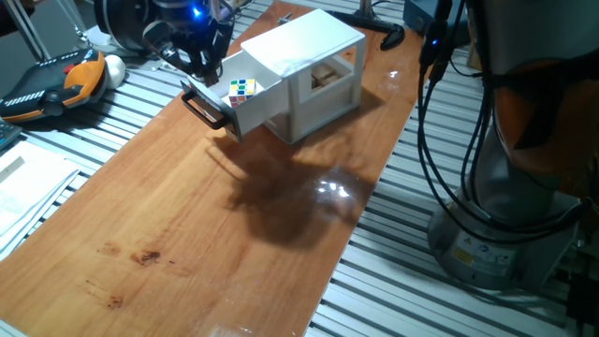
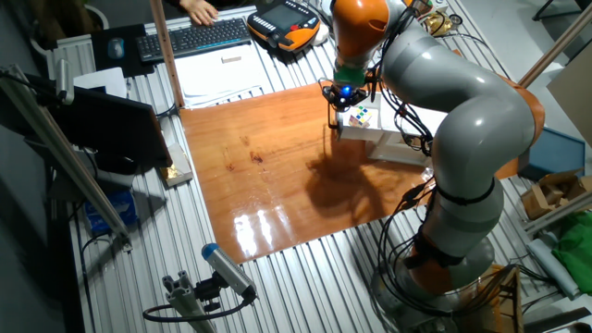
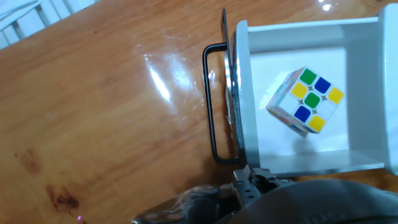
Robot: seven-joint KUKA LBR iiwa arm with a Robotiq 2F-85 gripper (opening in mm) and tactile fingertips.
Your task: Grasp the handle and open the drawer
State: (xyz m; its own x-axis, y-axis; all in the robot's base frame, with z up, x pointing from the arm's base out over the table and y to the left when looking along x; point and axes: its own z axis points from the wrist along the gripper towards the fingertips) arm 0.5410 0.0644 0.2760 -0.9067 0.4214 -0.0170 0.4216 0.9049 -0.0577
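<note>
In the hand view, going left to right: the glossy wooden tabletop [image 3: 106, 106] comes first, warm orange grain with a couple of dark knots lower left and a streak of glare; lots of bare board on that side. Then the handle [image 3: 211, 106], a thin black U-shaped bar with rounded corners, fixed across the drawer's front panel and standing proud of it with a clear gap behind the bar. Next the drawer [image 3: 292, 34] itself, smooth white, straight thin walls, tray-shaped; it's pulled out and you can look right down into it. Inside sits a puzzle cube [image 3: 306, 99] with green, yellow and blue stickers on a white body, lying flat but turned at an angle, not touching the walls as far as I can see.

In one fixed view the drawer sticks out to the left of the white box housing [image 1: 314, 56], a blocky cube shape with square cutouts in its side; the handle end points at the open board, with ribbed aluminium slats [image 1: 94, 122] beyond the wood's edge. The gripper [image 1: 198, 58] hovers above the drawer's front end; black fingers, blue light on top; can't tell how wide the jaws are, and nothing visibly held.
</note>
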